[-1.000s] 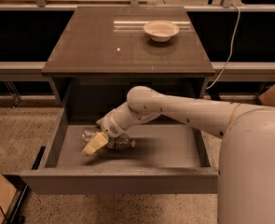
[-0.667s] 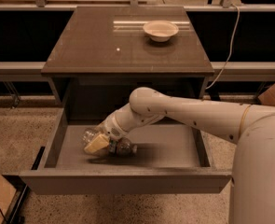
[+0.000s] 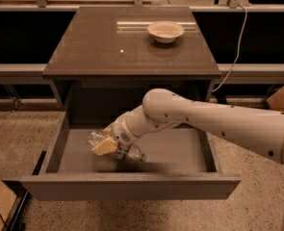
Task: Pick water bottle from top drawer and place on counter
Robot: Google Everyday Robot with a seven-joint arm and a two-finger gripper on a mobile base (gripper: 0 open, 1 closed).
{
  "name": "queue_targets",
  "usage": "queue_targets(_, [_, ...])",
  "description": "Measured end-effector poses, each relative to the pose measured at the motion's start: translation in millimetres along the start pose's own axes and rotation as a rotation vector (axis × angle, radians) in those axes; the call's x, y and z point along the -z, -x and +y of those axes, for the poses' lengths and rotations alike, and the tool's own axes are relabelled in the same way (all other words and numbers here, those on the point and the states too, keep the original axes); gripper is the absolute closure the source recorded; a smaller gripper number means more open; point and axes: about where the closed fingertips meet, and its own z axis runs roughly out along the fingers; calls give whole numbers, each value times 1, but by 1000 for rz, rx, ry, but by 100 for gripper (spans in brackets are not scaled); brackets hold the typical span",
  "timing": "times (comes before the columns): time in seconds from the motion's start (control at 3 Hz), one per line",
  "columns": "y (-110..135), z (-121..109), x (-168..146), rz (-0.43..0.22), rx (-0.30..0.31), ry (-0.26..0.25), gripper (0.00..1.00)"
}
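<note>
The water bottle [image 3: 130,153] is held in my gripper just off the floor of the open top drawer [image 3: 180,150], left of centre, with its clear end [image 3: 95,138] pointing left. My gripper [image 3: 105,146] reaches down into the drawer from the right and holds the bottle's middle, hiding that part. The bottle shows on both sides of the gripper. The counter [image 3: 108,47] above is the glossy grey-brown top of the cabinet.
A shallow cream bowl [image 3: 165,31] stands on the counter at the back right. My white arm [image 3: 218,121] crosses the drawer's right half. The drawer's front panel [image 3: 132,187] is pulled out over speckled floor. A cardboard box [image 3: 282,99] sits at far right.
My gripper has shifted slightly right and closed on the bottle's middle. The bottle has just been lifted off the drawer floor.
</note>
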Motion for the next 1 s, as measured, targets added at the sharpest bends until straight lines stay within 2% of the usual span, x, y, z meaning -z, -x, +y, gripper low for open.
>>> queue_targets(0.33, [12,1,55,39,40,-83,100])
queue_targets(0.67, [44,-14,127,117,117,-218,100])
queue_targets(1.0, [81,-53,189,189,209,-348,100])
